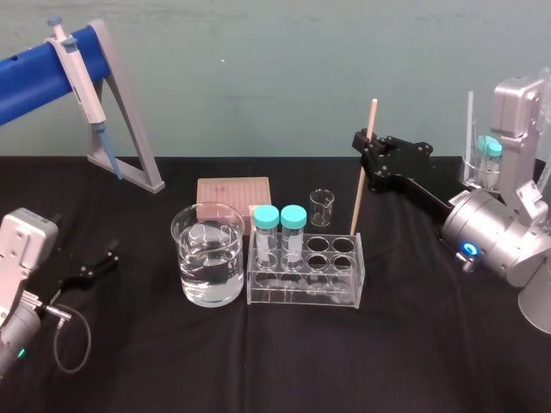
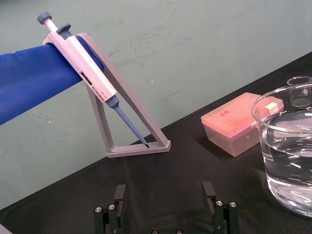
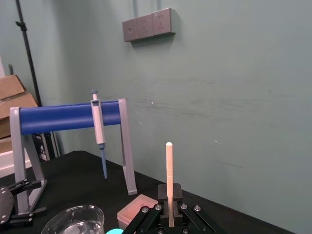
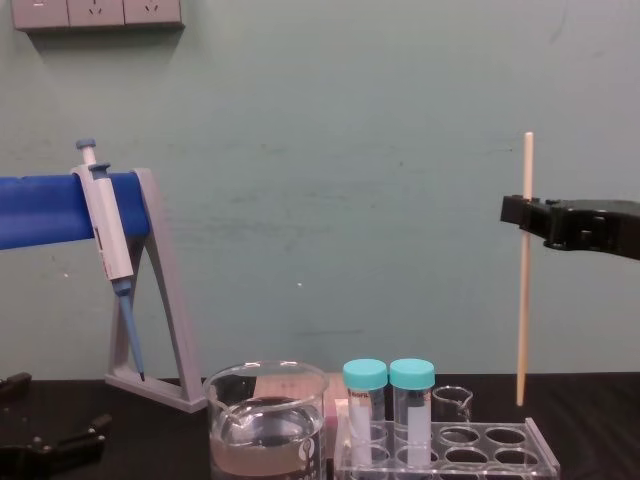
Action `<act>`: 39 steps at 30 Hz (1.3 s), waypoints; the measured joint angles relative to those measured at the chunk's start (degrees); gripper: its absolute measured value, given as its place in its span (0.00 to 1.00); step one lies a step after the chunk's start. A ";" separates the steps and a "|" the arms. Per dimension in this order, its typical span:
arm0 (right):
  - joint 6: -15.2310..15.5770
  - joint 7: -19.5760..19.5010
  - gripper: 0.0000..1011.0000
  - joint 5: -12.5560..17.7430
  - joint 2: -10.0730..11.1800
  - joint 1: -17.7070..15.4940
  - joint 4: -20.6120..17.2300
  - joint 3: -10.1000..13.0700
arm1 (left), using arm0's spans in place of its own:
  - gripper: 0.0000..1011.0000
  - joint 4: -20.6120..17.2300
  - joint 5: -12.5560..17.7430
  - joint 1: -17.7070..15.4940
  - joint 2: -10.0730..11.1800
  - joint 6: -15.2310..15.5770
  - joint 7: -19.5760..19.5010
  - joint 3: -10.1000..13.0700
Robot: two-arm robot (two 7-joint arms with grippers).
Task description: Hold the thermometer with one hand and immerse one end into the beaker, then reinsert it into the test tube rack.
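Nearest me, my left gripper (image 1: 99, 262) rests spread at 8 o'clock, while my right gripper (image 1: 368, 144) pinches the one thermometer (image 1: 360, 189) upright over the 1 o'clock corner of the one test tube rack (image 1: 306, 298), two capped tubes (image 1: 280, 228) inside, one beaker (image 1: 208, 275) at its 9 o'clock.

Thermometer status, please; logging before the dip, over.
Right gripper shut on thin cream thermometer rod, tip above clear acrylic rack. Left gripper open, parked low left. Two teal-capped tubes stand between rod and wide glass beaker.
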 joint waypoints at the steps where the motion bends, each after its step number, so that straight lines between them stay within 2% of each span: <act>1: -0.73 0.62 0.05 -0.32 -0.28 0.35 0.82 -0.22 | 0.99 0.00 0.00 0.00 0.00 0.00 0.00 0.00; 24: -5.61 4.57 0.05 -4.02 -3.34 3.79 10.40 -1.61 | 0.99 0.00 0.00 0.00 0.00 0.00 0.00 0.00; 39: -7.02 6.05 0.05 -5.03 -4.88 4.65 14.81 -1.87 | 0.99 0.00 0.00 0.00 0.00 0.00 0.00 0.00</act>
